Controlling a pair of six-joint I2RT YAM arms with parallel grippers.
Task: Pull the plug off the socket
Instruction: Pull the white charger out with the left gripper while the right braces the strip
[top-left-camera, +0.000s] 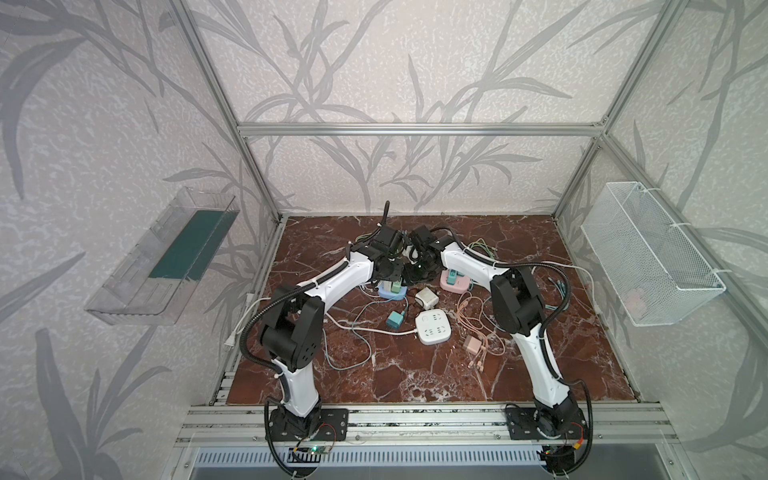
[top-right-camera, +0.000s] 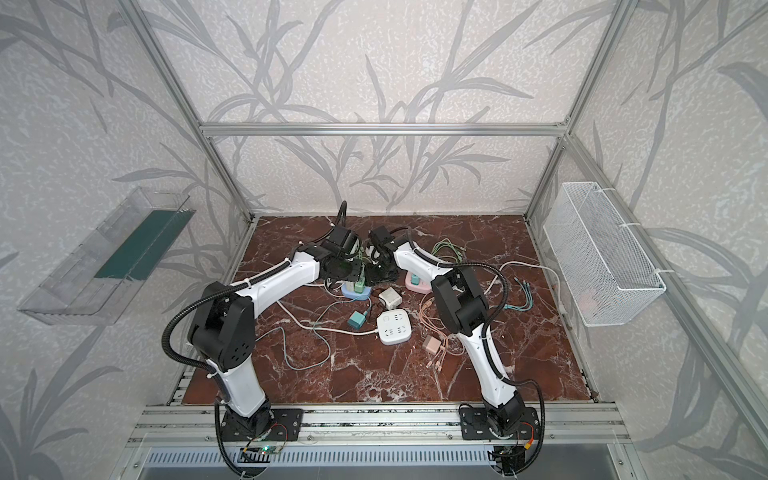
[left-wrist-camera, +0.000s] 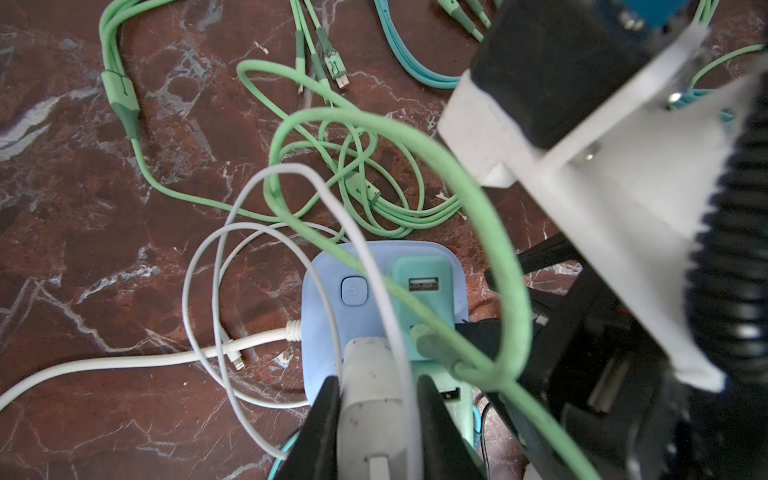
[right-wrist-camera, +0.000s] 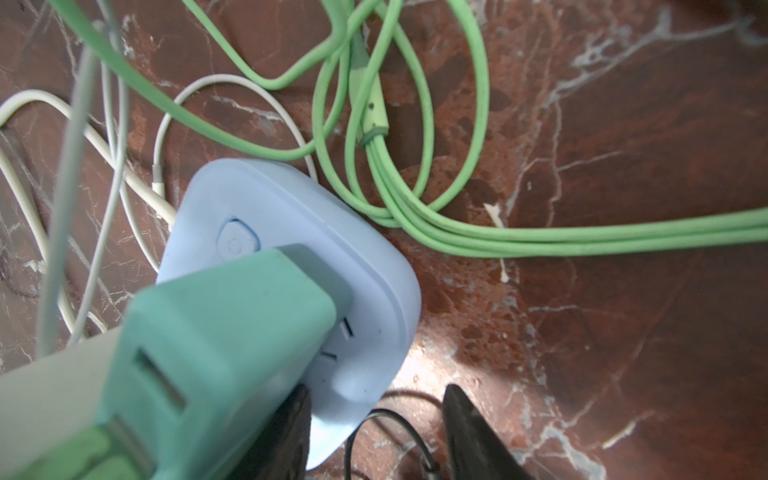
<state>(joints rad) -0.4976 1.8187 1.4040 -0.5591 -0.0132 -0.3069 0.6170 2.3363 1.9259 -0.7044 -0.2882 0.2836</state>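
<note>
At the back middle of the red marble table (top-left-camera: 415, 374), both arms meet over a pale blue socket (top-left-camera: 388, 294) that lies flat, shown in both top views. 3 plugs stand on it: a white plug (left-wrist-camera: 365, 361), a teal plug (left-wrist-camera: 419, 286) with a USB port in its top, and a light green plug next to the teal one.

In the left wrist view, the left gripper (left-wrist-camera: 378, 380) is clamped on the white plug, with 1 black finger (left-wrist-camera: 322, 424) pressed to each side of its body. The plug's base meets the socket's face, so it looks seated. A thin white cable (left-wrist-camera: 232, 232) rises from it and loops over the table. A green cable (left-wrist-camera: 478, 199) arcs out of the teal plug and crosses in front of the camera.

In the right wrist view, the right gripper (right-wrist-camera: 378, 428) has its jaws apart, straddling a rounded corner of the socket (right-wrist-camera: 291, 216). 1 finger is close against the teal plug (right-wrist-camera: 224, 332). The other stands clear of the socket over bare marble, so nothing is gripped there.

The socket's thick white cord (left-wrist-camera: 166, 357) leaves its side and runs away across the table. Nearer the front lie a white power strip (top-left-camera: 433, 328), a white cube adapter (top-left-camera: 426, 297), a loose teal charger (top-left-camera: 395, 320) and a pink charger (top-left-camera: 471, 344). A pink socket (top-left-camera: 455, 283) sits just beside the right arm.
</note>
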